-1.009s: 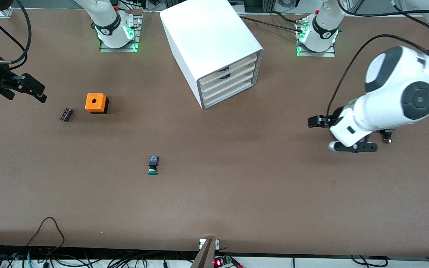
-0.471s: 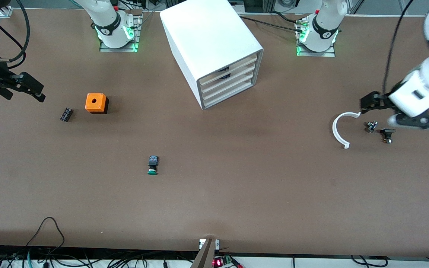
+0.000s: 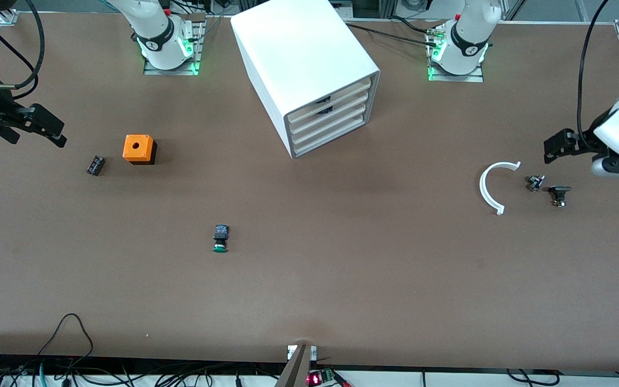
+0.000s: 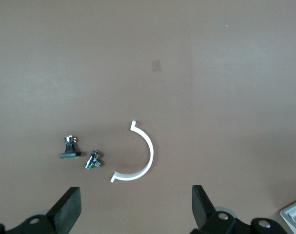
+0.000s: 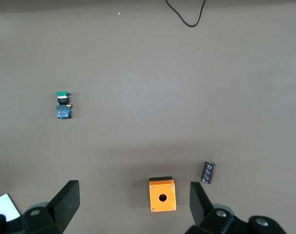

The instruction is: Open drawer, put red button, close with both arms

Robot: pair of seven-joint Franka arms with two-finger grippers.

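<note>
A brown table (image 3: pixel 342 279) seen from high above, with a big white cabinet (image 3: pixel 301 59) standing between the 2 arm bases. Its 4 cream-fronted drawers are all pushed in; the drawer (image 3: pixel 331 109) second from the top sits flush with the others. No red-capped button can be made out anywhere on the table; whether it lies inside the cabinet cannot be told. The left gripper (image 3: pixel 554 150) hangs in the air at the left arm's end of the table, fingers (image 4: pixel 67 207) spread wide apart and holding nothing, over bare table just beside a white curved half-ring (image 3: pixel 491 185). 2 small dark metal parts lie near that ring: one (image 3: pixel 535 183) closer to it, the other (image 3: pixel 558 193) a little nearer the front camera. The right gripper (image 3: pixel 54 131) hovers at the right arm's end of the table, its fingers (image 5: pixel 65 200) also parted and empty. Near it sit an orange box (image 3: pixel 138 148) with a round hole in its top and, beside that, a small dark cylinder (image 3: pixel 95 165). A green-capped button (image 3: pixel 220 239) with a black body lies on its side, well apart from everything else and nearer the front camera.
</note>
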